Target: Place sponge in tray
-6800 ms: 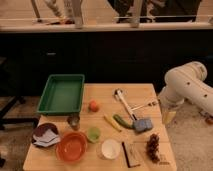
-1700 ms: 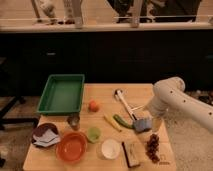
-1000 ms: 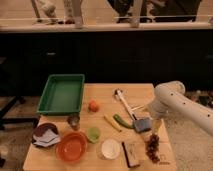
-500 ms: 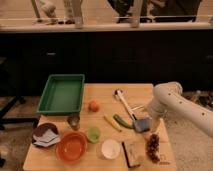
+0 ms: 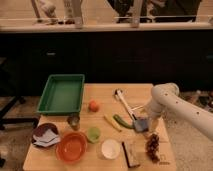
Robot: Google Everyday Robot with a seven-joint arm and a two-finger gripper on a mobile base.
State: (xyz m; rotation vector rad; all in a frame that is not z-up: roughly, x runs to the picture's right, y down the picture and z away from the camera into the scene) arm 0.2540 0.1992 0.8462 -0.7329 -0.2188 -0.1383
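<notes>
The grey-blue sponge (image 5: 139, 125) lies on the wooden table, right of centre, beside a green vegetable (image 5: 121, 121). My gripper (image 5: 148, 124), at the end of the white arm (image 5: 165, 97) that reaches in from the right, hangs low at the sponge's right edge and stands open. I cannot tell whether it touches the sponge. The green tray (image 5: 61, 95) sits at the table's back left with nothing in it, well away from the gripper.
An orange fruit (image 5: 93, 105), a metal cup (image 5: 74, 120) and a green cup (image 5: 93, 134) lie between the sponge and the tray; a white cup (image 5: 110, 148), an orange bowl (image 5: 72, 147) and a snack bag (image 5: 44, 135) lie nearer the front of the table. A white utensil (image 5: 125, 104), a tan block (image 5: 131, 154) and grapes (image 5: 152, 145) surround the sponge.
The arm has shifted a little to the left, bringing the gripper closer against the sponge. The sponge and the other objects have not moved.
</notes>
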